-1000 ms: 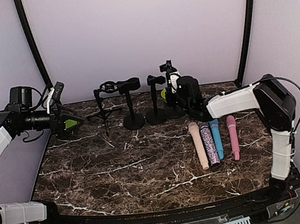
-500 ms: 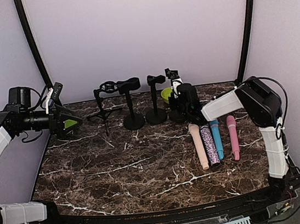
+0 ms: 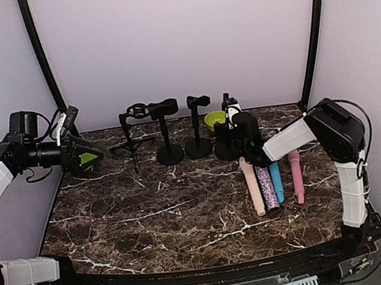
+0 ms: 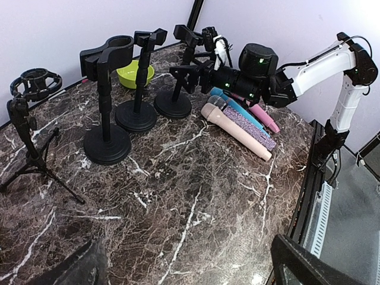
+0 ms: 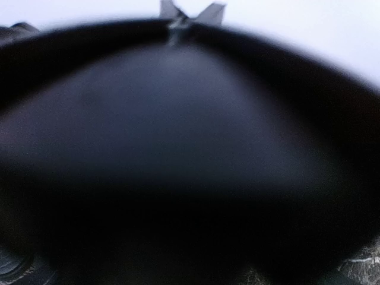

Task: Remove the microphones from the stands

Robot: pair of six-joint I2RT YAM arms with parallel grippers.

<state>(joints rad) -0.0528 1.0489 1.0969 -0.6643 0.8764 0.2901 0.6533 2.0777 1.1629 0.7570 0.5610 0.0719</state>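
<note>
Several microphones lie side by side on the marble at the right: cream point(image 3: 253, 187), glittery purple point(image 3: 267, 187), blue point(image 3: 275, 173) and pink point(image 3: 296, 175). The rightmost stand point(image 4: 173, 105) rises just behind them, and its base point(image 3: 223, 152) shows under my right gripper point(image 3: 225, 135). In the left wrist view that gripper point(image 4: 184, 76) has its dark fingers splayed beside the stand's pole, with nothing visibly held. A dark rounded blur fills the right wrist view. My left gripper point(image 3: 88, 157) hangs open at the far left, well away.
Three more stands line the back: a tripod with a ring mount point(image 3: 133, 141), one with a wide clip point(image 3: 167, 133) and a slimmer one point(image 3: 197, 132). Their clips hold nothing. A green bowl point(image 3: 213, 118) sits behind the right gripper. Black frame posts point(image 3: 38, 50) flank the table.
My right arm has dropped its forearm and brought the gripper lower and nearer, down beside the stand and the microphone heads. The left arm has not moved.
</note>
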